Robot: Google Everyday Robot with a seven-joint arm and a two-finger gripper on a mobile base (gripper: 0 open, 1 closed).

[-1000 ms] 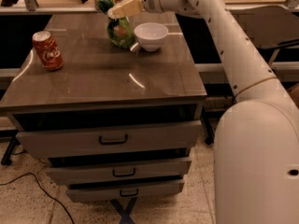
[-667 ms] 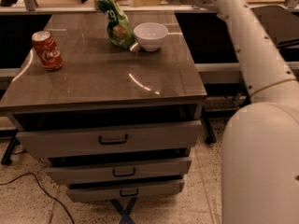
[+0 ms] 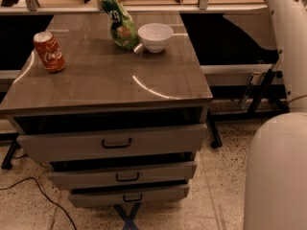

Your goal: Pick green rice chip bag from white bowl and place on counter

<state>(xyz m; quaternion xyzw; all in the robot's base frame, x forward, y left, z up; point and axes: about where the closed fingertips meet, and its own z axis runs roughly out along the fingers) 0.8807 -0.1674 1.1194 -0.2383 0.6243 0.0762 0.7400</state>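
- Since a second ago the arm [image 3: 287, 37] has pulled up and to the right, away from the bag it was reaching over; the gripper has left the view past the top edge, so I cannot tell whether it is open or closed.
- At the far left of the counter [image 3: 105, 83] a red soda can [image 3: 49, 51] stands upright, well apart from everything else.
- Near the back edge, left of centre, the green rice chip bag [image 3: 120, 22] stands on the counter itself, outside the bowl, its crumpled top leaning left.
- Just beside the bag's right lower corner sits the white bowl [image 3: 155, 36], upright on its foot; whether the two touch I cannot tell.
- Thin white curved lines cross the glossy top in front of the bowl.
- Below, three grey drawers [image 3: 115, 142] with black handles sit slightly pulled out.
- At the right edge the white arm runs down to the robot's rounded body [image 3: 278, 176].
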